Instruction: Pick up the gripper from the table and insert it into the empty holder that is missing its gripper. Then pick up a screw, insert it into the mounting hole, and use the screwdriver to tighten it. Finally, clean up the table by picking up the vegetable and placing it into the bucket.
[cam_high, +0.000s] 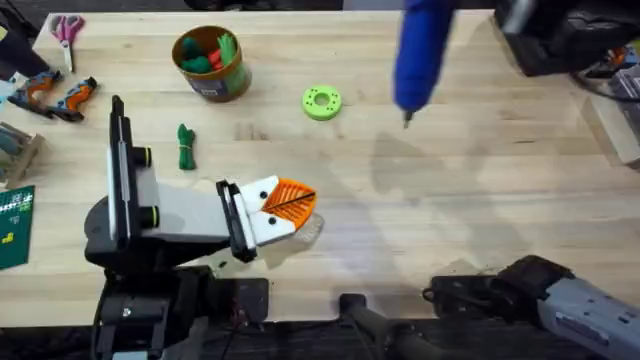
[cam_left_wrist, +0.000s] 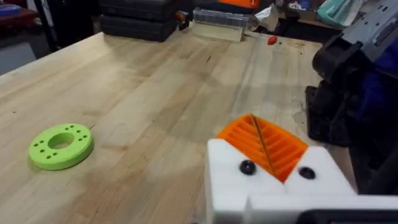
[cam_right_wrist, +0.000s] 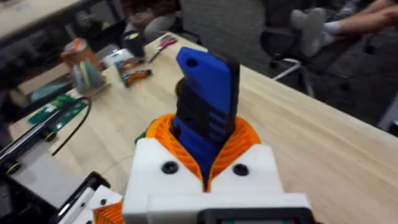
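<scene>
My right gripper (cam_right_wrist: 205, 149) is shut on the blue screwdriver (cam_right_wrist: 205, 93), its orange pads on either side of the barrel. Overhead, the screwdriver (cam_high: 422, 55) hangs high above the table's back, just right of centre, bit down. My left gripper (cam_high: 300, 205) rests low at the table's front middle, and its orange pads (cam_left_wrist: 283, 149) are pressed together, shut. The orange gripper piece (cam_high: 293, 198) sits in its white holder (cam_high: 262, 224), with dark screw heads (cam_left_wrist: 247, 167) in the white blocks. The dark green vegetable (cam_high: 185, 147) lies left of centre. The bucket (cam_high: 210, 85) stands at the back left.
A lime-green ring (cam_high: 321, 102) lies at the back centre, between the screwdriver and the bucket. Scissors (cam_high: 68, 30) and orange-handled pliers (cam_high: 55, 95) lie at the far left. The right arm (cam_high: 560, 40) looms dark at the top right. Toy vegetables fill the bucket.
</scene>
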